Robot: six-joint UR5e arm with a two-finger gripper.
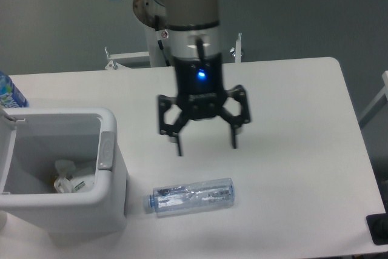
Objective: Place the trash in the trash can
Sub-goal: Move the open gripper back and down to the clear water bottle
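Observation:
A clear plastic bottle [191,196] with a pale label lies on its side on the white table, cap end to the left, just right of the trash can. The trash can [108,150] is a white boxy bin with a thick rim at the left front. A crumpled translucent-white wrapper [73,178] with a green strip lies inside it. My gripper [206,147] is open and empty, fingers pointing down, above the table a little behind the bottle.
A bottle with a blue label [10,93] stands at the far left edge behind the bin. The table [303,150] ends close in front of the bottle. A dark object [378,230] sits at the front right corner.

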